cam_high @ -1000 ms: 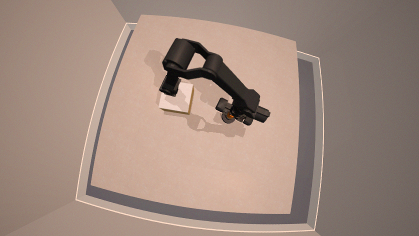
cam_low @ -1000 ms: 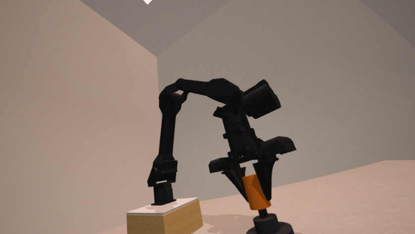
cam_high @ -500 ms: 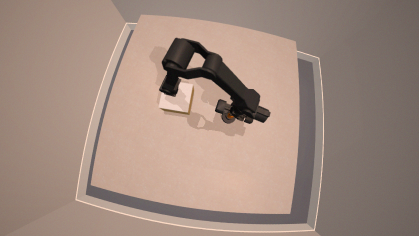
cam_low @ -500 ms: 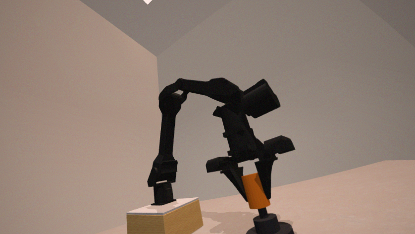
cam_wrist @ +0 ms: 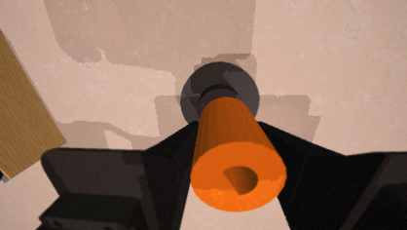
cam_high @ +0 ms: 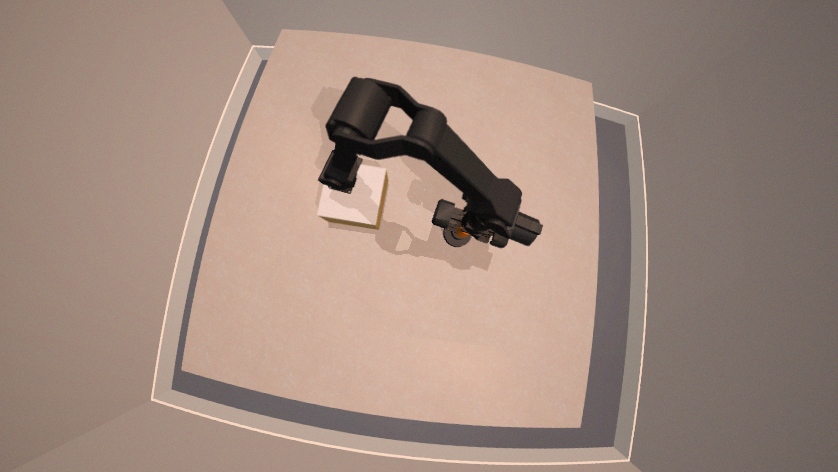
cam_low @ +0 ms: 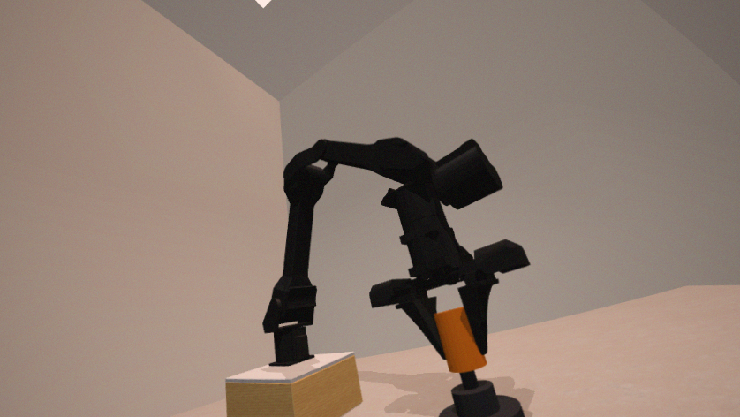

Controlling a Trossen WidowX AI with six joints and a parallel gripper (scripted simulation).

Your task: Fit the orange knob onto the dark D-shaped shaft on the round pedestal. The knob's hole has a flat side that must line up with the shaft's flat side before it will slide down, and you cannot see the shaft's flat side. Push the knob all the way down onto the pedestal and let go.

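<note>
The orange knob (cam_high: 462, 232) (cam_low: 456, 339) (cam_wrist: 209, 171) is between the fingers of my gripper (cam_low: 464, 354) (cam_wrist: 226, 127), which is shut on it. Its D-shaped hole shows in the wrist view, with the flat side toward the lower left. The round dark pedestal (cam_high: 450, 240) (cam_low: 474, 399) (cam_wrist: 194, 88) is below the knob. A short length of the dark shaft (cam_low: 468, 380) shows between the knob's lower end and the pedestal. The knob is over the shaft and does not touch the pedestal. The shaft's flat side, and how much shaft is inside the knob, are hidden.
The arm's base stands on a wooden block with a white top (cam_high: 368, 202) (cam_low: 326, 390), left of the pedestal; its wooden side (cam_wrist: 24, 112) shows at the left of the wrist view. The pedestal stands on the pale table top (cam_high: 375, 316).
</note>
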